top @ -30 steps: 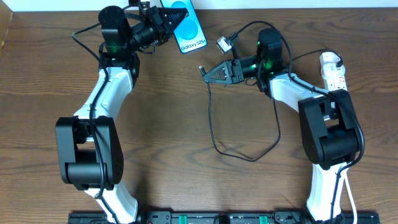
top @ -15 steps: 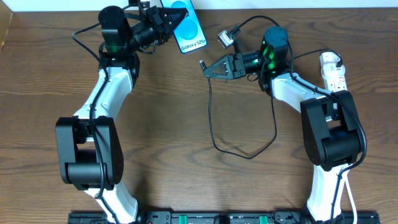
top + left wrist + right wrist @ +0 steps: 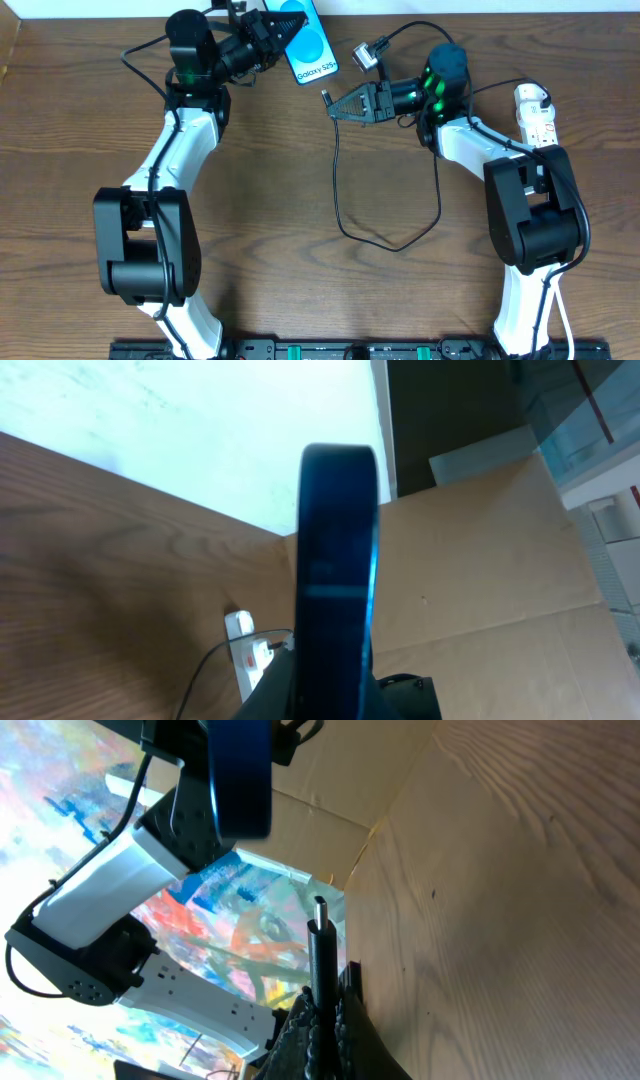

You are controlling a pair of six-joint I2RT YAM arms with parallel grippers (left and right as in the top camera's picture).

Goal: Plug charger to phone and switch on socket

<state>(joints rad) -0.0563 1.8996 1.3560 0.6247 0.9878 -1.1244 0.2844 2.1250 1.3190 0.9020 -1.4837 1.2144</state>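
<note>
Right gripper (image 3: 340, 104), jaws clamped on the charger (image 3: 338, 190) near its plug tip (image 3: 325, 97), has moved up toward the phone (image 3: 312, 50), pinched in the left gripper (image 3: 278, 28). Tip near, not mated. Socket (image 3: 537, 118) far right, well apart.

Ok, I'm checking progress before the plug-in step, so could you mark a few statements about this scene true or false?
1. The left pincer grips the slim blue-screened smartphone. True.
2. The thin black charger cable is already plugged into the smartphone. False: its tip sits apart from the smartphone, held in the right pincer.
3. The narrow white power strip lies beside the right arm. True.
4. The right pincer is open and empty. False: it is shut on the cable.
</note>
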